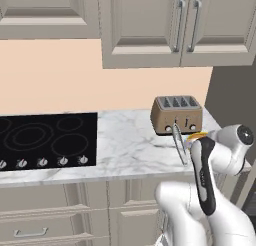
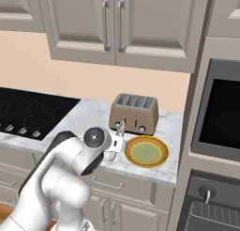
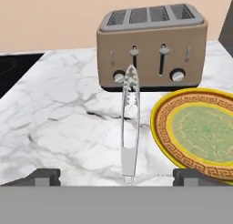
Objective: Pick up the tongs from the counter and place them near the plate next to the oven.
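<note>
Gripper (image 3: 116, 176) fingers spread wide, low over counter (image 3: 63, 127); tongs (image 3: 129, 123) lie between them, apparently unclamped, just left of plate (image 3: 200, 127), tip near toaster (image 3: 152, 45). No readable writing. Open marble toward cooktop (image 1: 47, 137).

The white arm rises from the base, bends at a dark-jointed elbow and reaches forward and low over the front edge of the bench (image 1: 125, 160). Its pincer (image 3: 116, 176) is spread wide, the two dark fingertips (image 3: 43, 176) far apart, closed on nothing.
</note>
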